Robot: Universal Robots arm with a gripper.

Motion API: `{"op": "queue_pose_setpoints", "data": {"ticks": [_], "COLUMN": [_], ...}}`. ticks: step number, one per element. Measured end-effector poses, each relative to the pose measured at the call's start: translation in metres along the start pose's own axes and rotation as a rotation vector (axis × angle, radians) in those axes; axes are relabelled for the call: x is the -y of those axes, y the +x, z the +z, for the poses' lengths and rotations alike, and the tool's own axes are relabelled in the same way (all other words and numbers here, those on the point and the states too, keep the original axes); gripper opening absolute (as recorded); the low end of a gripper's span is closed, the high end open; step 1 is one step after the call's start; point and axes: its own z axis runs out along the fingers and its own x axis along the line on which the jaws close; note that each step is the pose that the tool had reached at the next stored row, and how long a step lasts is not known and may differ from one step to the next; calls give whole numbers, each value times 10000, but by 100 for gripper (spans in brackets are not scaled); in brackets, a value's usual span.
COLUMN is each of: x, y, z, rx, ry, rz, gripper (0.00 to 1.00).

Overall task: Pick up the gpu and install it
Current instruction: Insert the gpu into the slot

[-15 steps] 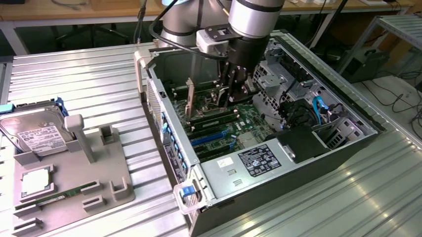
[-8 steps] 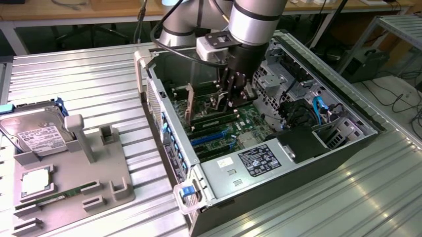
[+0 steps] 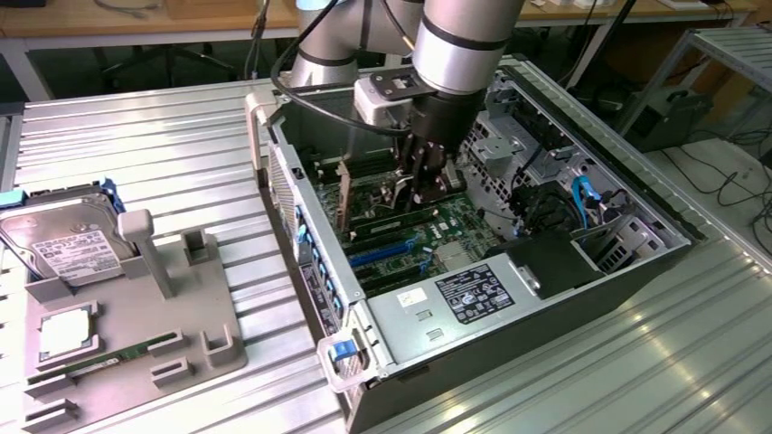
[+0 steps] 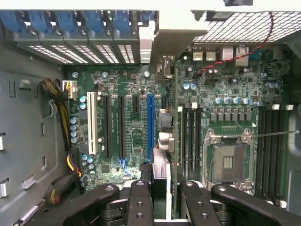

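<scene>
Misalignment is your risk: the hand, clamped on the gpu edge-on above the motherboard at frame centre, could jam it beside its slot.

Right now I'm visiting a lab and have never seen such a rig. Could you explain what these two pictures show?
The machine is a robot arm reaching into an open computer case that lies on a ribbed metal table. One picture comes from a camera off the arm that sees the whole scene. The other comes from a camera on the wrist and looks down past the jaws at the motherboard. The jaws are closed on the gpu, a thin card held on edge close to the blue slot. On the exterior view's left, a grey holder carries a hard drive, a processor chip and a memory stick.
</scene>
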Motion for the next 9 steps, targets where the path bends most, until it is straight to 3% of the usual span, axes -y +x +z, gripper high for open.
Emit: {"op": "queue_pose_setpoints", "data": {"ticks": [9], "x": [-6], "y": [30], "z": [71], "rx": [0], "ry": [0], "rz": [-3], "gripper": [28]}}
